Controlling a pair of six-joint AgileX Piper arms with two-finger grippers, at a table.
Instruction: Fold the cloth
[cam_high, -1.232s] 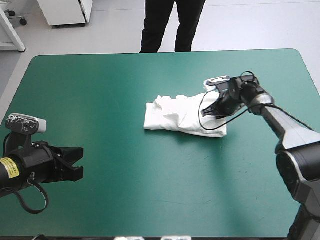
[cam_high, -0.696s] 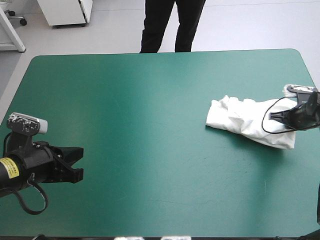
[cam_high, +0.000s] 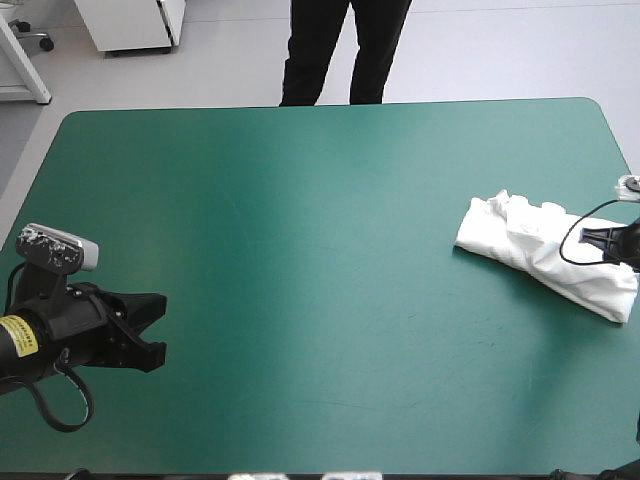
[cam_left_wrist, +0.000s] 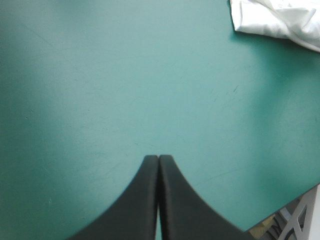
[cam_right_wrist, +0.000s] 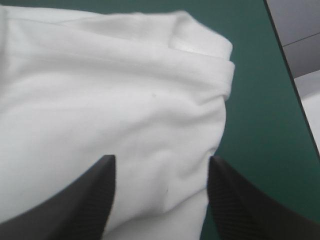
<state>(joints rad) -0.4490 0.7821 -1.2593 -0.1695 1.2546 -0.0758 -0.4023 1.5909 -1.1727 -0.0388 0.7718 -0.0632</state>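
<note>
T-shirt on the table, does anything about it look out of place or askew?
Yes: the T-shirt is a rumpled bundle lying slantwise close to the right edge of the table, far from the middle. No damage shows.

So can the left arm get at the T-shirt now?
Probably not: nothing blocks the way, but the T-shirt lies by the right edge of the table under the open right gripper, while the left gripper sits shut near the left edge.

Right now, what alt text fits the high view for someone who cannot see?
A white T-shirt, a folded bundle, lies near the right edge of a teal-green table, the right gripper at its right end. The left gripper hangs over the near left corner.
</note>
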